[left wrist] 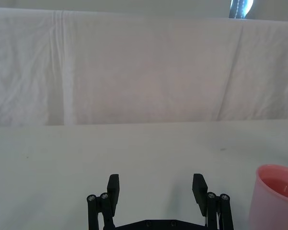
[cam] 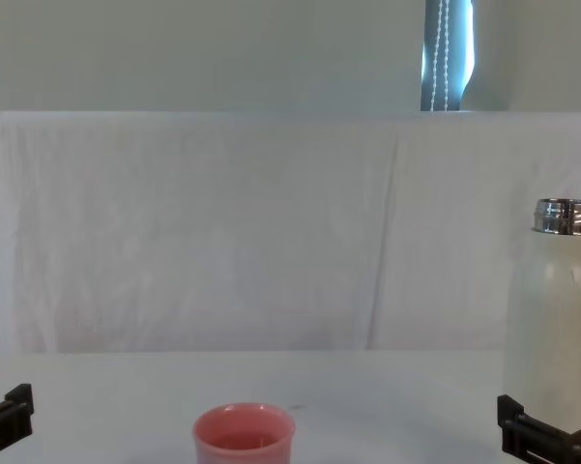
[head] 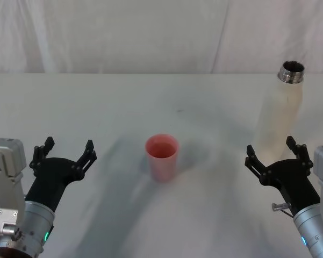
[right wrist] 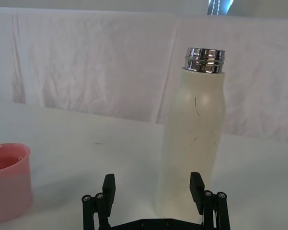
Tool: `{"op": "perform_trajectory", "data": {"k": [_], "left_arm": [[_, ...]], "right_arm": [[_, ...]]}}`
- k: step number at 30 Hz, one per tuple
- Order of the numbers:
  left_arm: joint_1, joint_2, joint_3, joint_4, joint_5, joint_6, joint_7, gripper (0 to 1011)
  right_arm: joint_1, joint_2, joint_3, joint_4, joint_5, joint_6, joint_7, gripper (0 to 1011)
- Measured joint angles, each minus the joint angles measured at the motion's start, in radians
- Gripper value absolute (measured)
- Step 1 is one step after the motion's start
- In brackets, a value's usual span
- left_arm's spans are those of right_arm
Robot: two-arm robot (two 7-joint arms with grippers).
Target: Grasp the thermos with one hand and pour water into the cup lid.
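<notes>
Thermos (head: 279, 115) upright at right of head view, long axis vertical, cap off. Right hand (head: 274, 155) released, just before its base, nearer arm. Cup lid (head: 162, 157) at centre of desk (head: 97, 107). Left hand (head: 64, 152) released, lower left, well apart.

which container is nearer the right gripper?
The thermos, tall and cream-white, directly ahead of the open right gripper; the pink cup lid sits mid-table.

Lab-like test setup: bare white table (head: 97, 107), draped white backdrop sheet (cam: 222, 222).
</notes>
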Motion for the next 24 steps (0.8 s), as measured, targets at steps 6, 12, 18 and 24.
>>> {"op": "perform_trajectory", "data": {"k": [6,12,18,24], "left_arm": [[0.000,0.000,0.000,0.000,0.000,0.000,0.000,1001],[0.000,0.000,0.000,0.000,0.000,0.000,0.000,1001],[0.000,0.000,0.000,0.000,0.000,0.000,0.000,1001],[0.000,0.000,0.000,0.000,0.000,0.000,0.000,1001]], "right_arm": [[0.000,0.000,0.000,0.000,0.000,0.000,0.000,1003],[0.014,-0.022,0.031,0.023,0.033,-0.006,0.025,1003],[0.036,-0.043,0.054,0.056,0.048,-0.017,0.049,1003],[0.060,-0.061,0.073,0.087,0.050,-0.028,0.067,1003]]}}
